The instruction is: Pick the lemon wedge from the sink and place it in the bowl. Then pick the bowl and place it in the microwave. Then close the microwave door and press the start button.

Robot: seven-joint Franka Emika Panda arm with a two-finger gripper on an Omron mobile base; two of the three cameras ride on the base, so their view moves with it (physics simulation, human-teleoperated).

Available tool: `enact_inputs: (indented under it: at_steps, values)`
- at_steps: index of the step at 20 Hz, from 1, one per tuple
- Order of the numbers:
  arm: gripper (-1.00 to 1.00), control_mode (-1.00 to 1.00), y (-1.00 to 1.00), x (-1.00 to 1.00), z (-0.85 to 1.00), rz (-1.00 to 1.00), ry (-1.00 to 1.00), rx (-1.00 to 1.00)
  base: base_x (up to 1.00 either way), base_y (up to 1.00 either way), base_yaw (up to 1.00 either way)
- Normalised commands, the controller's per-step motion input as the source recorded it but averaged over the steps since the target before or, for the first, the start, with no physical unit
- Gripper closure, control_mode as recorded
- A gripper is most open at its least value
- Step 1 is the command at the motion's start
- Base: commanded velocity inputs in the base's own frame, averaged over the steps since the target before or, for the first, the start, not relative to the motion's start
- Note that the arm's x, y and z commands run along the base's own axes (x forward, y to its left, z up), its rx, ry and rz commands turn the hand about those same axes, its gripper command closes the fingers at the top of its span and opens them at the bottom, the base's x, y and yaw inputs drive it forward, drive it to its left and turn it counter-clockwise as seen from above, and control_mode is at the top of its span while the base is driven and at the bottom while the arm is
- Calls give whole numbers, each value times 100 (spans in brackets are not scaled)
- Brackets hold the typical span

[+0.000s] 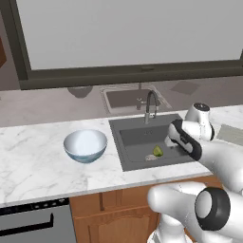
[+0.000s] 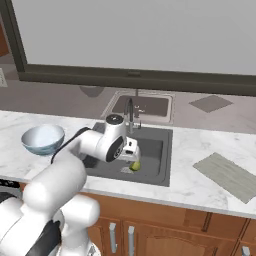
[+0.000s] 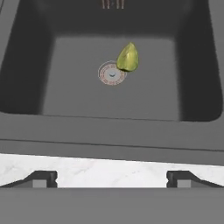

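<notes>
My tool (image 3: 112, 179) hangs over the sink's (image 3: 26, 65) near rim, fingers wide apart, holding nothing; the lemon wedge (image 3: 127, 58) lies beside the drain (image 3: 111, 73).

Counter (image 1: 33, 156): white marble with grey veining, running the width of both base views above wooden cabinet fronts.
Sink (image 1: 137, 137): dark grey basin recessed into the counter, metal faucet (image 1: 151, 105) at its back edge.
Bowl (image 1: 85, 144): upright on the counter, just left of the sink.
Mat (image 2: 227, 175): flat grey ribbed rectangle on the counter, right of the sink.
</notes>
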Motion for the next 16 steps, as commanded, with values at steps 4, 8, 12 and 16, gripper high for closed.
enact_inputs:
  at_steps: [4,8,12,16]
  values:
    - [-100,-100,12,51,-37,7,10,3,0,0,0]
    - [-100,-100,14,46,-37,1,10,3,0,0,0]
    - [-100,-100,0,42,-38,1,9,5,0,0,0]
    - [-100,-100,0,41,-37,1,7,8,0,0,0]
